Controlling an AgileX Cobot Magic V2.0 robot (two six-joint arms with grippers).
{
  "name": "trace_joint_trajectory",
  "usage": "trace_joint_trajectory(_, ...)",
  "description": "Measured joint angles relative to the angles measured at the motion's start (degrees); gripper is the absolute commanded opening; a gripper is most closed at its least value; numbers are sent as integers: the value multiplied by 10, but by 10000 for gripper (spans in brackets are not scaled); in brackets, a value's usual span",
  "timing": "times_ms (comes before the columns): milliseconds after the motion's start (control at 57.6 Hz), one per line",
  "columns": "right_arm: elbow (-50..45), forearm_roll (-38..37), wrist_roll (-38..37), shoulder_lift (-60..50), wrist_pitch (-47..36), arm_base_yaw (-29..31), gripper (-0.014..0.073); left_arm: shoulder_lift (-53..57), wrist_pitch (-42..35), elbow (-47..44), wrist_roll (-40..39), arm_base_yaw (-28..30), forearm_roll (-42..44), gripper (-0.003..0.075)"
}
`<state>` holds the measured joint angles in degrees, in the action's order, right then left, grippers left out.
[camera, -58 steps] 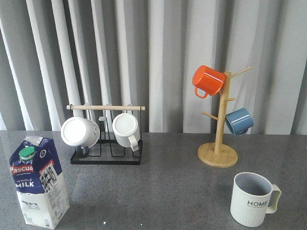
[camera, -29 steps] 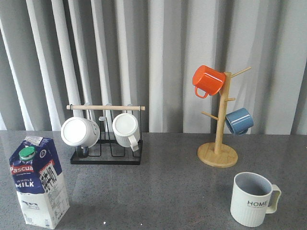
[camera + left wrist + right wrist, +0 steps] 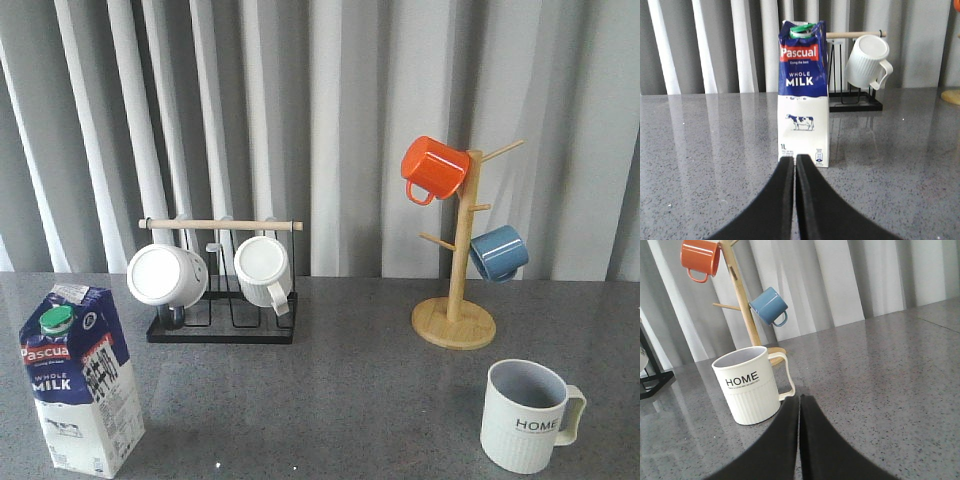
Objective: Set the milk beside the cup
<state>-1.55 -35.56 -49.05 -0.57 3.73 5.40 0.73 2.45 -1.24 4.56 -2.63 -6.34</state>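
Milk (image 3: 82,380) upright at lower left of the desk (image 3: 340,390), well apart from cup (image 3: 528,414) at lower right; both hands pressed closed, empty; carry not yet begun.

A staged test bench dressed as a kitchen counter. A grey speckled stone-look table (image 3: 350,390) stands before plain grey-and-white pleated curtains (image 3: 330,110). On the table, near the curtains, a black wire rack (image 3: 222,325) holds white mugs (image 3: 166,275), and a wooden mug tree (image 3: 456,255) carries an orange mug (image 3: 433,168) and a blue mug (image 3: 498,253).
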Motion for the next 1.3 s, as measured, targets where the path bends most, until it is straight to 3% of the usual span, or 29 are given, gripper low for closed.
trace_joint_trajectory(469,0,0,0,0,-4,0,-6,0,-141,0,-79,0,-21,-6)
trace_joint_trajectory(747,0,-1,0,0,-41,0,27,0,-152,5,-89,0,-21,45)
trace_joint_trajectory(903,1,-3,3,4,-65,0,139,0,-129,67,-98,0,-21,149)
trace_joint_trajectory(1147,86,-31,30,80,-65,0,496,0,-12,165,-99,0,-23,361)
trace_joint_trajectory(1303,177,-33,32,147,-43,0,584,0,54,221,-99,0,-57,418)
